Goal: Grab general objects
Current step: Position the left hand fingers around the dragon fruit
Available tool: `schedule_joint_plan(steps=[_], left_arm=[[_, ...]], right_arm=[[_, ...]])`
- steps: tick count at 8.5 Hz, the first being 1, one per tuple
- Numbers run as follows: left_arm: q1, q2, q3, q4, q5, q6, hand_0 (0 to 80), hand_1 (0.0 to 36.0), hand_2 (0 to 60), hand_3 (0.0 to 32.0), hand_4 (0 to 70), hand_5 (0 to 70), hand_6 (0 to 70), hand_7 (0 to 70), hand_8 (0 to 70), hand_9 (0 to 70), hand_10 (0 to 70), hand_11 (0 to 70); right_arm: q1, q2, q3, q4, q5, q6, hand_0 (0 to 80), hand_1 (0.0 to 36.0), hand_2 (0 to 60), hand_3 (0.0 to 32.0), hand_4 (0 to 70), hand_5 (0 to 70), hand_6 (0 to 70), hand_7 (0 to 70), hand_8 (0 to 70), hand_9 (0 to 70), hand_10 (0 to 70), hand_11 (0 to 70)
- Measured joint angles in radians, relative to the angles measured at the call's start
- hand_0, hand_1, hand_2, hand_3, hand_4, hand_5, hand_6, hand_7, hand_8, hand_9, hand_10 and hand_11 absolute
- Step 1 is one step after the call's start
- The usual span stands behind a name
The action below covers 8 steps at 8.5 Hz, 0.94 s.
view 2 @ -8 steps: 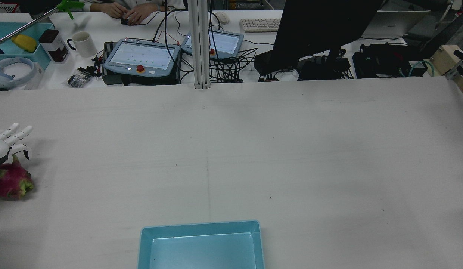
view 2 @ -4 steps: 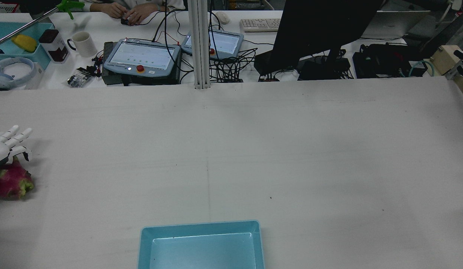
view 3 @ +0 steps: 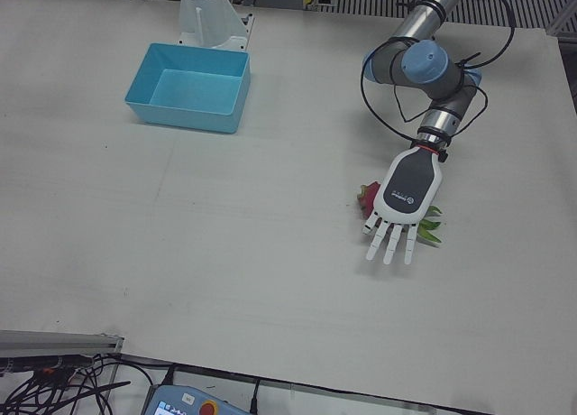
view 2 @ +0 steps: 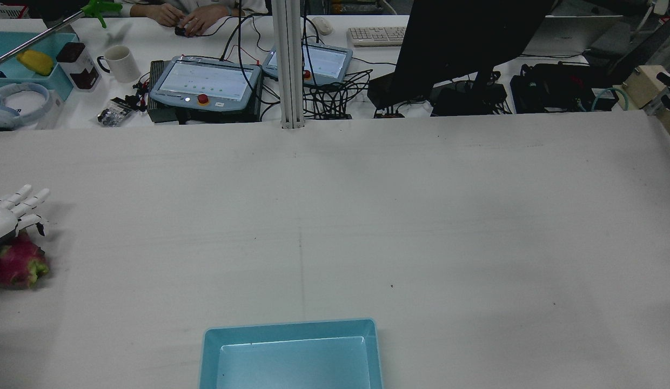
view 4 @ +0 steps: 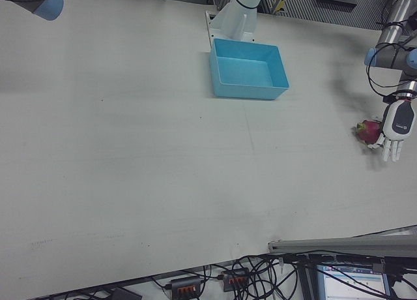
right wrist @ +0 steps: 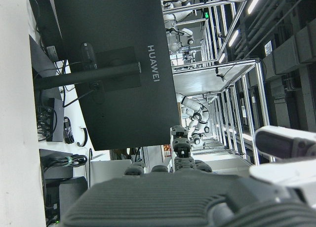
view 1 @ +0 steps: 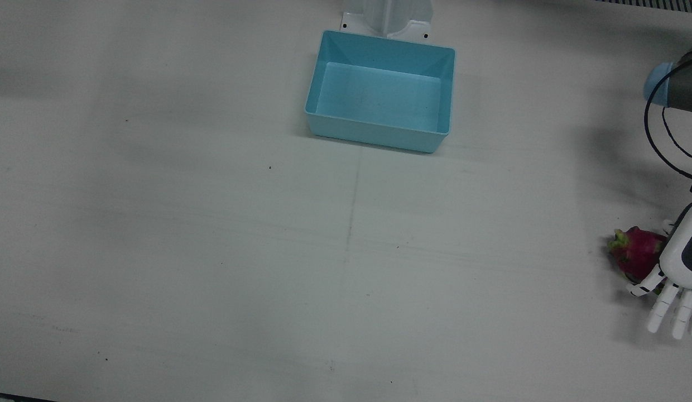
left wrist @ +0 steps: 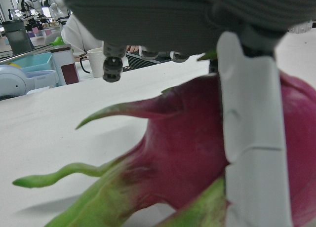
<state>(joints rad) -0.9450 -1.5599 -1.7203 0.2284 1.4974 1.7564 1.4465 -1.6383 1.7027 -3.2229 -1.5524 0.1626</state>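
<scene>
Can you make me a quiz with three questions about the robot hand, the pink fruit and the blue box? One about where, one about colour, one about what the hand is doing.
1. Where is the dragon fruit?
A. Inside the bin
B. On the table, under the left hand
C. On the far desk

2. What colour is the bin?
A. Light blue
B. Red
C. Yellow

3. What is the left hand doing?
A. Holding the fruit up in the air
B. Resting inside the bin
C. Spread open over the fruit, fingers straight

Answers:
1 B: the fruit lies on the table, partly covered by the hand.
2 A: its walls and floor are light blue, with nothing inside.
3 C: the fingers point out flat and apart, not wrapped round the fruit.
</scene>
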Motion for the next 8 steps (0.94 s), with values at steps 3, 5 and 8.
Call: schedule_joint_plan(steps=[3,5,8], left_arm=[[0.005,-0.002,-0.002,0.003,-0.001,0.000,76.8,36.0,44.8,3.4,2.5,0.9,0.0,5.2,0.0,0.0,0.0,2.0],[0.005,-0.003,-0.003,0.007,-0.002,0.000,61.0,36.0,60.0,0.0,17.4,12.3,4.1,20.5,1.8,2.9,1.9,6.2],[0.006,-0.008,-0.002,0.015,-0.019,0.000,55.4,36.0,60.0,0.0,30.0,29.7,6.3,23.5,3.5,5.8,3.4,7.9]], right_arm=[[0.000,0.000,0.000,0.000,0.000,0.000,0.0,0.0,0.0,0.0,0.0,0.0,0.0,0.0,0.0,0.0,0.0,0.0],[0.000,0.000,0.000,0.000,0.000,0.000,0.0,0.0,0.0,0.0,0.0,0.0,0.0,0.0,0.0,0.0,0.0,0.0],[0.000,0.000,0.000,0.000,0.000,0.000,0.0,0.0,0.0,0.0,0.0,0.0,0.0,0.0,0.0,0.0,0.0,0.0]])
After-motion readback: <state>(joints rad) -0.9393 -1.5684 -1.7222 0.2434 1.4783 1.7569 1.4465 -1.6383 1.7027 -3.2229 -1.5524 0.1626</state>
